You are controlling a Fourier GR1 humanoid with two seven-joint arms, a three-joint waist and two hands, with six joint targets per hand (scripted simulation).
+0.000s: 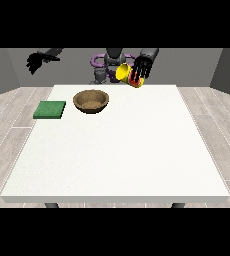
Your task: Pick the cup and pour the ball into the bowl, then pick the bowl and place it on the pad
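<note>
Two stages make up this job, and neither looks finished. The hand at the view's right (143,66) has its fingers curled round the cup (128,74), a yellow one with red at its base end, and holds it in the air, tipped over with its mouth turned toward the bowl (91,100). The cup hangs above the table's (117,150) far edge, to the right of the bowl and behind it, not yet over it. No ball shows, in the cup or in the bowl; I cannot tell where it is. The bowl rests on the table, so lifting it is still ahead. The green pad (50,110) lies just left of the bowl, bare. The hand at the view's left (36,61) is raised well behind and left of the bowl, holding nothing; I cannot tell how its fingers lie.
</note>
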